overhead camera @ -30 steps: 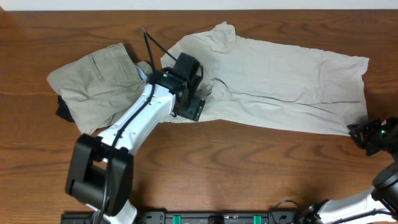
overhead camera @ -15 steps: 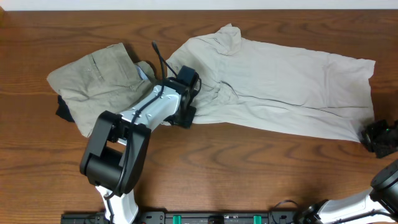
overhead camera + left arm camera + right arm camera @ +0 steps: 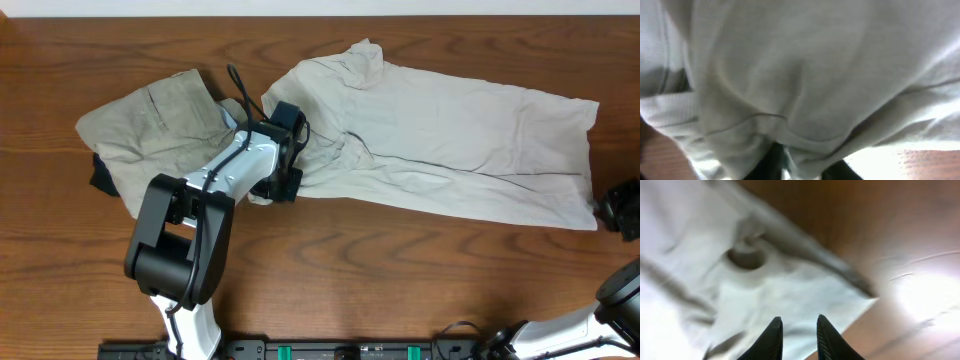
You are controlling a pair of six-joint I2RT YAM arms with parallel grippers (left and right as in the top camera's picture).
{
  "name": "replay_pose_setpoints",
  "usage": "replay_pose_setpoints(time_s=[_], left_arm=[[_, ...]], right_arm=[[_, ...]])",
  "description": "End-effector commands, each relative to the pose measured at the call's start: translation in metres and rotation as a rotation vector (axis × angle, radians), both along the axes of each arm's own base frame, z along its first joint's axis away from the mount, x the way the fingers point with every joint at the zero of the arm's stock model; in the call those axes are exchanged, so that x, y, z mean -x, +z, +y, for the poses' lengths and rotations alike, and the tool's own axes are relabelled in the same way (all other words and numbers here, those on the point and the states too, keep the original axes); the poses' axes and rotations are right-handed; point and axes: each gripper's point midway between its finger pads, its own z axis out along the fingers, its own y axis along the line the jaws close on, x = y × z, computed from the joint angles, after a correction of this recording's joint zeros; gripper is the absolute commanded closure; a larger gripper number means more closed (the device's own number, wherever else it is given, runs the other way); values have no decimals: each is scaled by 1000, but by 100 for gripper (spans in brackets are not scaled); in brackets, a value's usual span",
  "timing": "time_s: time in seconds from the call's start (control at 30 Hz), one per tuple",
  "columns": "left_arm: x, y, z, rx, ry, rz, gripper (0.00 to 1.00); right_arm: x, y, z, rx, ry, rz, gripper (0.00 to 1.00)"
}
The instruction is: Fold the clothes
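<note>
The left gripper [image 3: 290, 160] has shifted leftward and is opening at the cream garment's edge. The right gripper [image 3: 797, 337] sits narrowly parted at the far corner; I cannot tell whether it grips.

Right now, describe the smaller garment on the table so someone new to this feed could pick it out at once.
Start at the wooden table and go to its left end, past the left arm. There the khaki-tan garment lies in a compact heap. It is darker than the long pale cream garment spread beside it, and shows stitched seams.
</note>
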Motion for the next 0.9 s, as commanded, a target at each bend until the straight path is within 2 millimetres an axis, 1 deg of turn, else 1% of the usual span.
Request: replay_pose_setpoints(time_s=[0.0, 0.1, 0.2, 0.27, 0.37, 0.6, 0.77, 0.87], left_arm=[[27, -31, 17, -63, 20, 118, 67], [26, -31, 17, -63, 20, 117, 66], [27, -31, 17, -63, 20, 118, 66], [26, -31, 17, -63, 20, 117, 65], [26, -31, 17, -63, 20, 117, 65], [26, -31, 17, -62, 20, 116, 65], [25, -31, 16, -61, 20, 113, 65], [25, -31, 16, -60, 20, 110, 65]], right_arm=[[-24, 13, 34, -59, 125, -96, 80], [-32, 1, 58, -47, 197, -75, 85], [-35, -13, 72, -1, 213, -15, 89], [-40, -17, 83, -5, 222, -17, 98], [-43, -19, 98, -14, 250, -9, 99], [-33, -27, 112, -6, 284, 57, 99], [-22, -38, 125, -28, 305, 90, 99], [-23, -43, 125, -20, 307, 77, 99]])
